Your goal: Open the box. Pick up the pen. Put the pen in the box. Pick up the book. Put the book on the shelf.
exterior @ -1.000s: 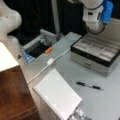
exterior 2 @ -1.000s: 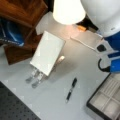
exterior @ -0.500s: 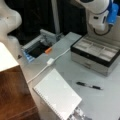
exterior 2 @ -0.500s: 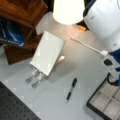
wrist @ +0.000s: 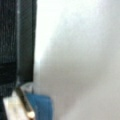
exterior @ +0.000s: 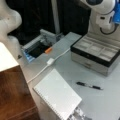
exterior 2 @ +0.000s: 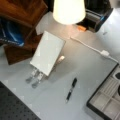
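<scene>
The box (exterior: 93, 53) stands open on the grey table at a front view's right, its beige compartments showing; a corner of the box (exterior 2: 106, 100) also shows at a front view's bottom right. My gripper (exterior: 105, 23) hangs above the box's back edge, under the white arm. The black pen (exterior: 90, 86) lies on the table in front of the box, apart from the gripper; the pen (exterior 2: 71, 89) shows beside the box corner. The white spiral book (exterior: 57, 96) lies near the brown shelf (exterior: 13, 97). In a front view the book (exterior 2: 48, 52) leans by the shelf (exterior 2: 21, 15).
A grey tray with a blue edge (exterior: 37, 47) and an orange piece (exterior: 48, 50) sit at the table's back. A white cable (exterior: 50, 61) runs across the middle. Perforated metal strips (exterior 2: 33, 78) lie under the book's end. A white rounded body (exterior 2: 68, 10) stands near the shelf.
The arm has drawn off to the right, leaving a front view where it filled the right side. Box, pen and book have not moved.
</scene>
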Tool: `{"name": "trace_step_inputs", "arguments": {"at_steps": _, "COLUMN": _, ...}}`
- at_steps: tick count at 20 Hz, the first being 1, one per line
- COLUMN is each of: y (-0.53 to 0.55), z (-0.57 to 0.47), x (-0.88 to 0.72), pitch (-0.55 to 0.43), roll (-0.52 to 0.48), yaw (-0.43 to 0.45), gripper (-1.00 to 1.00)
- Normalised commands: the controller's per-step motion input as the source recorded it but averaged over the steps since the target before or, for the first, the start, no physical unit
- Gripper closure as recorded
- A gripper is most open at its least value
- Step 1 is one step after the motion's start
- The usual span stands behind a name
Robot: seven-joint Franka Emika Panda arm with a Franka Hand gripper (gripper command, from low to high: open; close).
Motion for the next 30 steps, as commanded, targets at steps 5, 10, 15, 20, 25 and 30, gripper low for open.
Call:
{"name": "trace_step_inputs", "arguments": {"at_steps": 5, "y": 0.03, "z": -0.06, "x": 0.05, "pitch": -0.035, "roll": 0.101, "yaw": 0.006, "gripper": -1.0}}
{"name": "trace_step_inputs", "arguments": {"at_steps": 10, "y": -0.12, "z": 0.01, "x": 0.01, "pitch": -0.004, "roll": 0.035, "yaw": 0.026, "gripper": -1.0}}
{"name": "trace_step_inputs", "arguments": {"at_steps": 15, "y": -0.29, "z": 0.09, "x": -0.07, "pitch": 0.046, "roll": -0.141, "yaw": 0.103, "gripper": -1.0}}
{"name": "trace_step_inputs", "arguments": {"at_steps": 20, "y": -0.41, "z": 0.13, "x": -0.05, "pitch": 0.104, "roll": -0.386, "yaw": 0.144, "gripper": -1.0}}
{"name": "trace_step_inputs", "arguments": {"at_steps": 25, "y": -0.3, "z": 0.09, "x": 0.04, "pitch": 0.073, "roll": -0.55, "yaw": 0.159, "gripper": -1.0}}
{"name": "trace_step_inputs", "arguments": {"at_steps": 30, "y": -0.37, "z": 0.1, "x": 0.07, "pitch": -0.022, "roll": -0.604, "yaw": 0.245, "gripper": -1.0}}
